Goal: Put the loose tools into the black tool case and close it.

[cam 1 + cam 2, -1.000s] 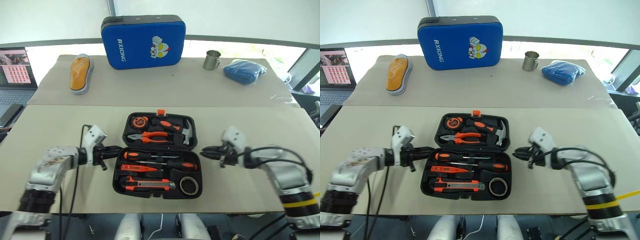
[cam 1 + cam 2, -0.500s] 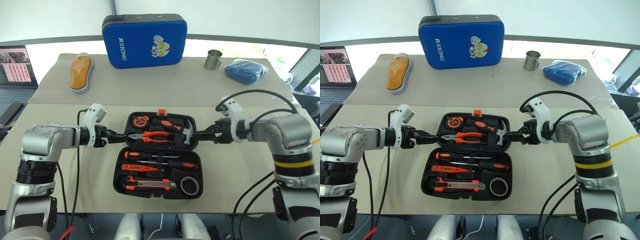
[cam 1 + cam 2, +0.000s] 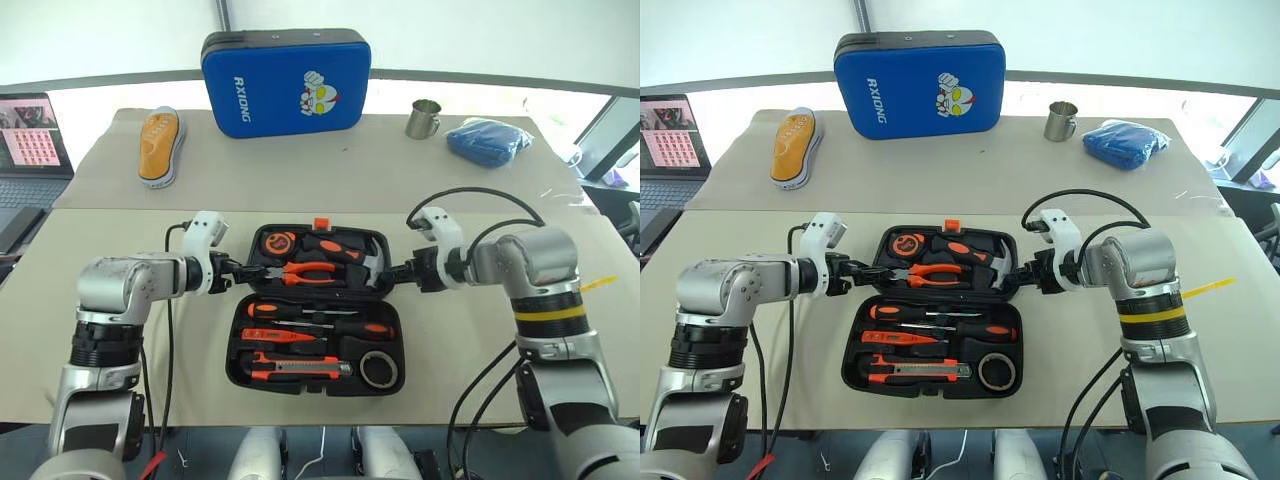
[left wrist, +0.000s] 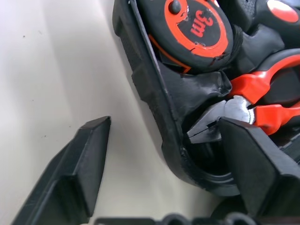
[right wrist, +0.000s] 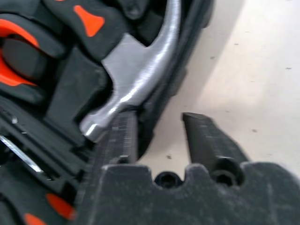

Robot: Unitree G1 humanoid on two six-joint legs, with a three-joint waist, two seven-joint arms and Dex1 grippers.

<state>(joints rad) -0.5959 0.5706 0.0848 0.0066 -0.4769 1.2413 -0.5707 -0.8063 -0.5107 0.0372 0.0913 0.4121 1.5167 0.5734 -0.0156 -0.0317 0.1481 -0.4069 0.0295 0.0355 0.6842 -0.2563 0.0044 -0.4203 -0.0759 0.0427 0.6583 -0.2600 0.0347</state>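
The black tool case [image 3: 236, 345] lies open in the middle of the near table. Its near half holds two long screwdrivers [image 3: 320, 311], a slim red screwdriver [image 3: 280, 337], the utility knife [image 3: 300, 369] and the tape roll [image 3: 378, 371]. The far half holds a tape measure, pliers [image 4: 262, 105] and a hammer [image 5: 140, 75]. My left gripper [image 3: 243, 272] is open astride the far half's left wall, one finger on the table side and one over the pliers' nose. At the far half's right wall, my right gripper [image 3: 392, 270] stands narrowly open, one finger by the hammer head and one outside.
On the far table stand a blue RXIONG case [image 3: 286, 80], an orange shoe [image 3: 160, 145], a steel mug [image 3: 424, 119] and a blue cloth [image 3: 488, 140]. A laptop [image 3: 30, 140] sits at the far left. Bare table lies on both sides of the tool case.
Both arms have swung forward and inward, from beside the case's near half to the side walls of its far half. Both grippers' fingers now straddle those walls.
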